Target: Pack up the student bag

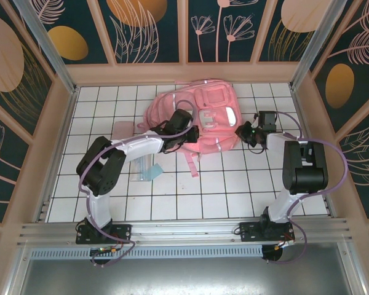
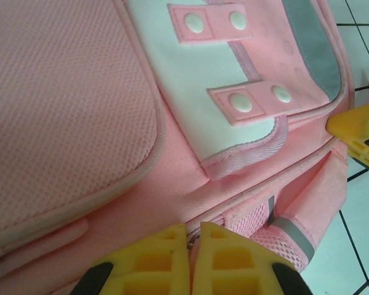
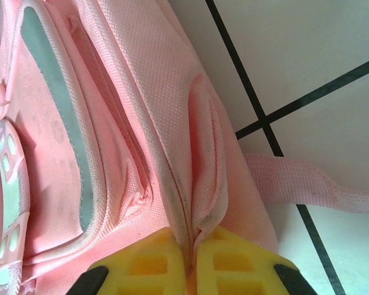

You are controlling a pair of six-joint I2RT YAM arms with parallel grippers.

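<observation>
Left pincer [image 2: 194, 246] is closed tight, seemingly nipping the student bag [image 1: 215, 98], which lies flat at the far middle of the desk [image 1: 234, 184]. It looks soft and floppy, so seams should grip best. Right pincer [image 3: 190, 252] is closed on a side fold.

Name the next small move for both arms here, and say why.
The left gripper is shut on the zipper pull and the right gripper on a fold of the student bag, which lies flat on the tiled table. So probably ease them slightly apart and upward, to start spreading the bag open.
</observation>
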